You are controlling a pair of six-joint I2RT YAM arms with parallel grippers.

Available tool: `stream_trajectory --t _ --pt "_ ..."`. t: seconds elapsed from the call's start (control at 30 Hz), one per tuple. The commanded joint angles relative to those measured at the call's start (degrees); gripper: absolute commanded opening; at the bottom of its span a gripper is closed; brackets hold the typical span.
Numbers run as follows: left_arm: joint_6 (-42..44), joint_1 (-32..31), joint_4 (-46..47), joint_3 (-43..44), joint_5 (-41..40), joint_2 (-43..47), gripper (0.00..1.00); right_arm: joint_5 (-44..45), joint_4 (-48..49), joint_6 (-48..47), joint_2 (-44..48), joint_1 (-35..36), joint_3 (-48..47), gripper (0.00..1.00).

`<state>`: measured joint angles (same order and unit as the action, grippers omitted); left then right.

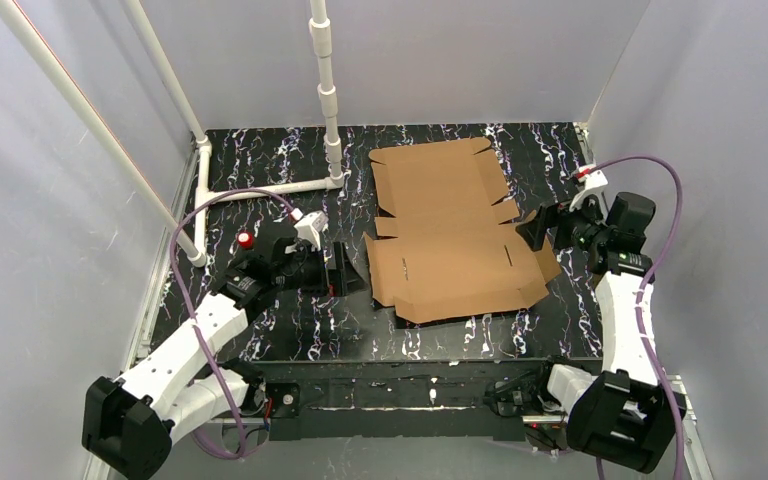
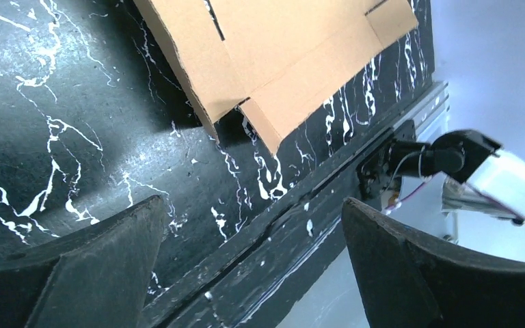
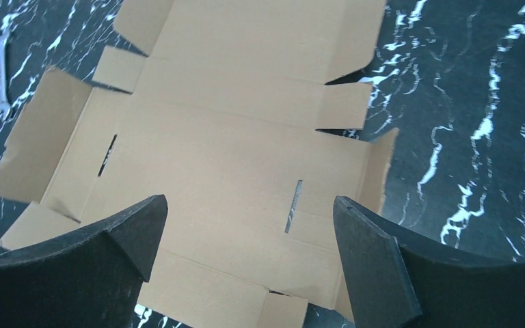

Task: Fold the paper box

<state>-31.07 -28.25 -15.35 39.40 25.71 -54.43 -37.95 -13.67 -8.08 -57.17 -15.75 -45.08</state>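
Note:
The paper box [image 1: 450, 230] is a brown cardboard sheet with flaps and slits, lying mostly flat on the middle of the black marbled table [image 1: 280, 330]. Its side flaps are slightly raised. My left gripper [image 1: 345, 270] is open just left of the sheet's left edge and touches nothing. In the left wrist view the left gripper [image 2: 253, 212] frames bare table, with the box's corner [image 2: 280, 55] above it. My right gripper [image 1: 532, 228] is open at the sheet's right edge. Seen from the right wrist, the right gripper [image 3: 246, 212] hovers empty over the box [image 3: 232, 137].
A white pipe frame [image 1: 260, 190] lies at the back left, with an upright pipe [image 1: 325, 90] to the left of the box's back end. White walls close in the table on three sides. The table's front rail [image 2: 301, 239] runs along the near edge. Purple cables [image 1: 185, 260] trail from both arms.

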Motion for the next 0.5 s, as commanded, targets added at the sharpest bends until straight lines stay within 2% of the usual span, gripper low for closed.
stream_trajectory --t 0.0,0.1,0.23,0.33,0.47 --pt "-3.77 -3.34 -2.13 3.16 -7.08 -2.32 0.99 -7.90 -1.56 -7.77 -2.75 -0.16 -0.06 1.00" --pt "-0.31 -10.68 -11.69 11.07 -21.47 -8.45 0.99 -8.77 -1.69 -8.53 -4.29 -0.16 0.05 1.00" --pt "-7.47 -12.69 -12.07 13.84 -33.45 -14.65 0.99 -8.98 -3.11 -8.97 -4.61 -0.16 -0.33 1.00" --pt "-13.64 -12.78 -8.39 15.01 -35.82 -19.69 0.96 -8.21 -2.52 -8.32 -3.42 -0.16 0.19 1.00" --pt "-17.95 -12.71 -5.40 18.17 -34.91 -26.60 0.94 -8.36 -1.18 -6.68 -2.62 -0.16 1.26 1.00"
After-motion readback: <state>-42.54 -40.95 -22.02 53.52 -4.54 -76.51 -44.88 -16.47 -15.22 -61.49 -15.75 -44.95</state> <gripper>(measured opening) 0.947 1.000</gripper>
